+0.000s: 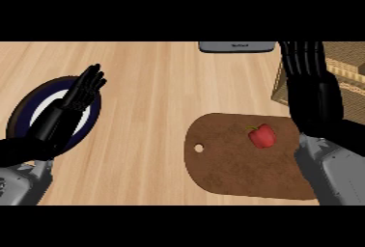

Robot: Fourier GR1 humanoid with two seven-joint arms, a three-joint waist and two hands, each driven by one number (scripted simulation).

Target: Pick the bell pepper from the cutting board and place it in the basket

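A red bell pepper (262, 136) with a green stem lies on the brown cutting board (235, 169), toward its upper right part. My right hand (312, 82) rises just right of the board with straight fingers pointing up, open and holding nothing, a short way from the pepper. Behind it at the right edge stands the woven basket (348, 67), partly hidden by that hand. My left hand (80, 96) rests open at the left, fingers up, over a plate.
A dark blue plate with a white centre (28, 113) lies at the left under the left hand. A grey object (236, 47) sits at the counter's far edge, top centre. Bare wooden counter (149, 111) spreads between plate and board.
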